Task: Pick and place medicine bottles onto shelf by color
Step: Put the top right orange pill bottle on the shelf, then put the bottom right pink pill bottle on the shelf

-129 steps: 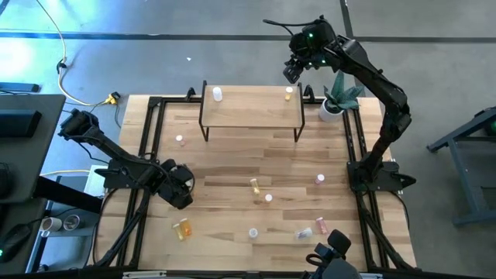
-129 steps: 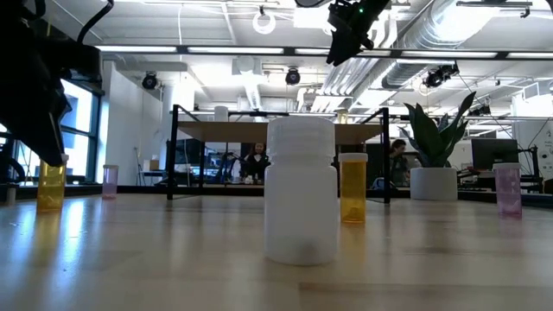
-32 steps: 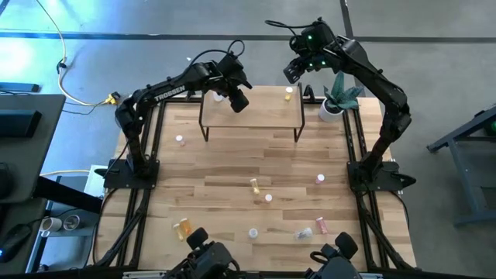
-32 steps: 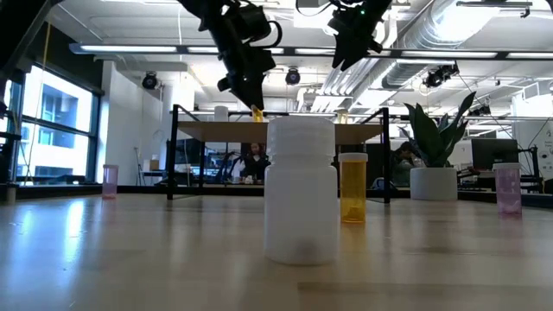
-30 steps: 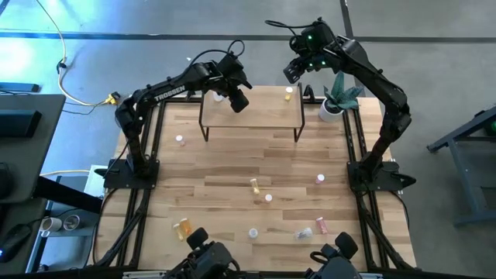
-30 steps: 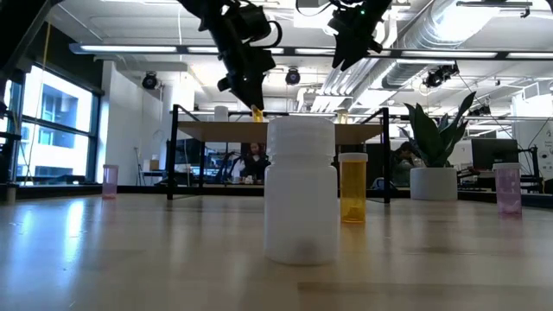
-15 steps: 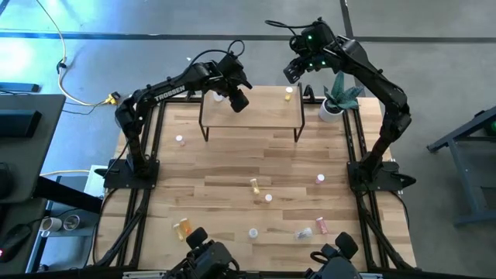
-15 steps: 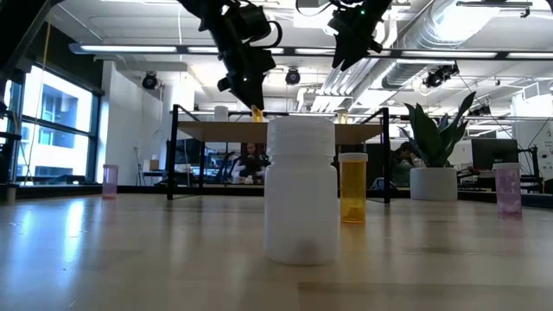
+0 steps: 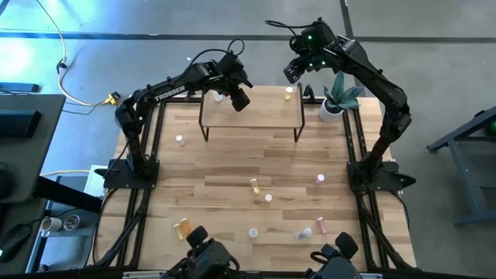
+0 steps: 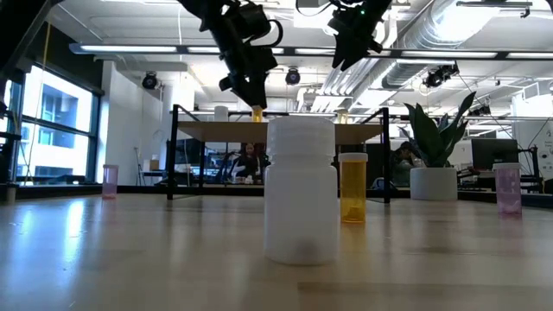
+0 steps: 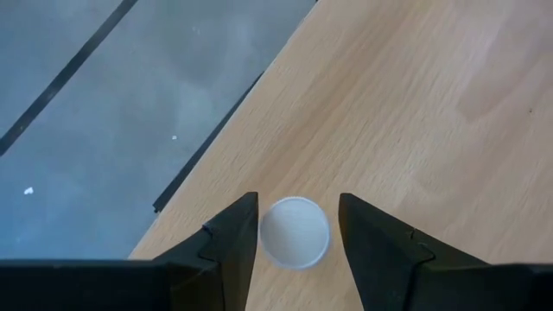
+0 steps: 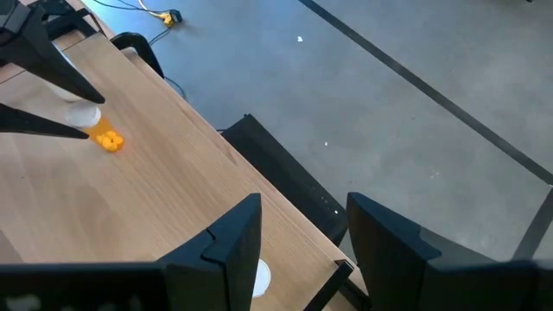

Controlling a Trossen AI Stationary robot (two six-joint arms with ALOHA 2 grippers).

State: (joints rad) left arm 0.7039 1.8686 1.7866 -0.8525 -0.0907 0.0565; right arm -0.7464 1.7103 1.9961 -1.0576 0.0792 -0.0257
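As seen from table height, a white bottle (image 10: 300, 190) stands nearest the camera, upright on the wooden tabletop (image 10: 173, 259). Just behind it to its right stands an orange bottle (image 10: 352, 187), upright. A pink bottle (image 10: 110, 181) stands far to one side and another pink bottle (image 10: 507, 189) far to the other.

From above, the near half of the table carries loose bottles well apart: an orange bottle lying on its side (image 9: 183, 227), a white-capped one (image 9: 253, 232), a clear bottle on its side (image 9: 304, 232) and a pink one near it. Toward the middle stand an orange bottle (image 9: 253, 184), a white cap (image 9: 268, 198) and a pink bottle (image 9: 319, 179). One small bottle (image 9: 180, 140) stands alone near the left edge.

At the far end stands the shelf (image 9: 263, 108), light board on black legs. The left gripper (image 9: 238, 100) hangs over its left part. In the left wrist view its fingers (image 11: 235, 238) stand spread to either side of a white-capped bottle (image 11: 295, 232) upright on the board near its edge, with a narrow gap on each side, not pinching it. The low view shows that bottle as orange (image 10: 257, 113) just below the gripper. A white bottle (image 9: 218, 94) stands beside it on the shelf's left end. A yellow-orange bottle (image 9: 289, 93) stands at the right end.

The right gripper (image 9: 292, 71) hovers above and beyond the shelf's right end, its fingers (image 12: 232, 242) spread and holding nothing. A potted plant (image 9: 335, 101) stands at the far right corner.
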